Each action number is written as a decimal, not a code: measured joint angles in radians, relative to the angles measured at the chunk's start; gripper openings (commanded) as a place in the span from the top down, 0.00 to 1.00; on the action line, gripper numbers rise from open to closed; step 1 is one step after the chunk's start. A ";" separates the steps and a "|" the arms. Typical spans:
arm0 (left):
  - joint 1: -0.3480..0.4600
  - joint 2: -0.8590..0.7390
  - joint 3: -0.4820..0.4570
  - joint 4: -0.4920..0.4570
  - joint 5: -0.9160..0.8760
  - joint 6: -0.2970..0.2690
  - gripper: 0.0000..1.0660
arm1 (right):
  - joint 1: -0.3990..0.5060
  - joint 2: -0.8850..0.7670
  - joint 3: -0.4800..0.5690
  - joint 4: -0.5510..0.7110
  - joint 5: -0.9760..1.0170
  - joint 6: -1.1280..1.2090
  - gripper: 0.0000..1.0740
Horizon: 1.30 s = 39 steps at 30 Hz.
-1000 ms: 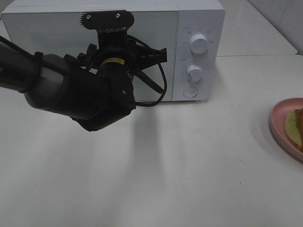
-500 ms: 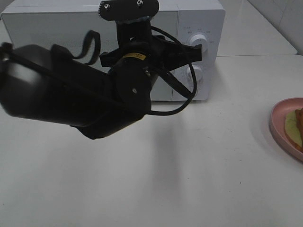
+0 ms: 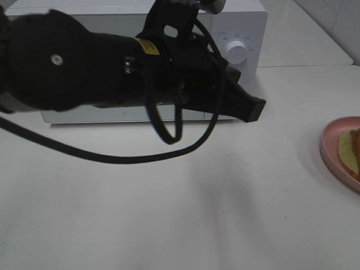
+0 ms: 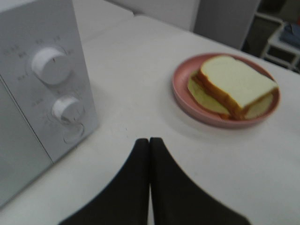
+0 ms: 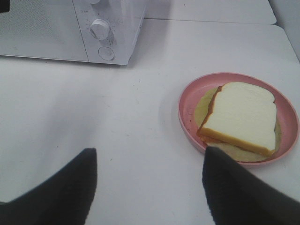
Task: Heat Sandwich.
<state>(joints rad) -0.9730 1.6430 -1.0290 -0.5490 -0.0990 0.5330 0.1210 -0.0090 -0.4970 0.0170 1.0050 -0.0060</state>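
The sandwich (image 5: 241, 117), white bread with a brown crust and pale yellow-green filling, lies on a pink round plate (image 5: 185, 110) on the white table. In the exterior view only its edge (image 3: 349, 153) shows on the plate (image 3: 326, 147) at the far right. The white microwave (image 3: 247, 19) stands at the back with its door closed. My left gripper (image 3: 250, 108) is shut and empty, in front of the microwave's control panel, pointing right. In the left wrist view its fingers (image 4: 149, 150) touch, short of the sandwich (image 4: 236, 82). My right gripper (image 5: 149, 152) is open and empty, above the table short of the plate.
The microwave has two knobs (image 3: 236, 50) and a round button on its right panel; they also show in the left wrist view (image 4: 49, 63). My left arm and its cables cover most of the microwave door. A second table lies behind at the back right.
My left arm has swung right and risen across the microwave front. Its gripper now points right, toward the plate. The plate and sandwich have not moved.
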 measured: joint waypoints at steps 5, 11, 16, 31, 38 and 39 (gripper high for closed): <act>0.095 -0.091 0.000 0.047 0.305 -0.003 1.00 | 0.000 0.000 0.000 0.000 0.000 0.000 0.40; 0.233 -0.192 0.001 0.053 0.576 -0.008 0.99 | 0.000 0.000 0.000 0.000 0.000 0.000 0.40; 0.361 -0.258 0.001 0.064 0.754 -0.052 0.73 | 0.000 0.000 0.000 0.000 0.000 0.000 0.40; 0.807 -0.398 0.001 0.290 1.242 -0.239 0.32 | 0.000 0.000 0.000 0.000 0.000 0.000 0.40; 0.995 -0.438 0.001 0.303 1.307 -0.239 0.32 | 0.000 0.000 0.000 0.000 0.000 0.000 0.40; 1.012 -0.449 0.001 0.303 1.307 -0.239 0.32 | 0.000 0.000 0.000 0.000 0.000 0.000 0.40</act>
<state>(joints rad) 0.0390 1.1940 -1.0280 -0.2460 1.2080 0.2940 0.1210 -0.0090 -0.4970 0.0170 1.0050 -0.0060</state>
